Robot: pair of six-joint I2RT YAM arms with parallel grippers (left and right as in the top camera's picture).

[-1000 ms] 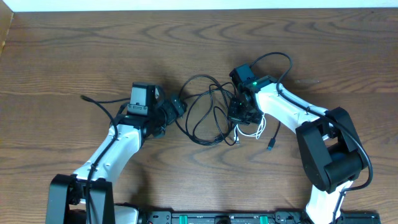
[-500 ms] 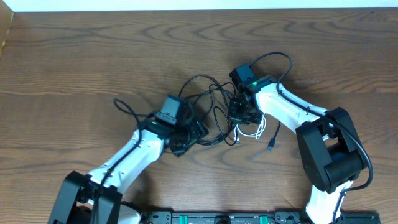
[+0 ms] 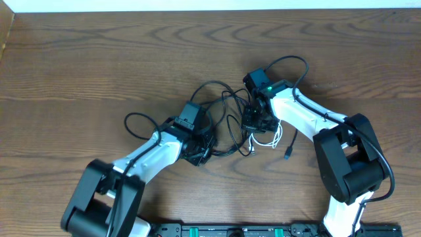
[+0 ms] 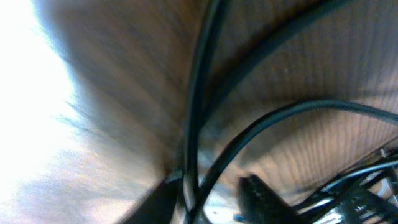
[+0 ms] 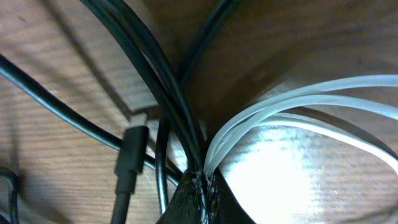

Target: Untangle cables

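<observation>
The cables lie bunched at mid-table: black cable loops [image 3: 217, 99] and a white cable [image 3: 266, 139]. My right gripper [image 3: 253, 124] presses down on the knot. In the right wrist view it [image 5: 202, 180] is shut on black strands [image 5: 146, 50] and white strands [image 5: 298, 99] together, with a black plug [image 5: 130, 152] lying beside them. My left gripper [image 3: 202, 153] sits at the lower left edge of the loops. In the blurred left wrist view it [image 4: 208, 186] stands narrowly open, with two black strands [image 4: 196, 112] between its jaws and a gap left at the right finger [image 4: 258, 193].
A black plug end [image 3: 288, 153] lies loose to the right of the white cable. The left arm's thicker cord [image 3: 135, 125] loops out beside that arm, and the right arm's cord [image 3: 293, 62] arches behind its wrist. The table's far edge [image 3: 210, 10] runs along the top.
My left arm has swung right from the bunch's left edge to its lower left edge, and its jaws have narrowed around black strands. The right gripper has held still on the knot.
</observation>
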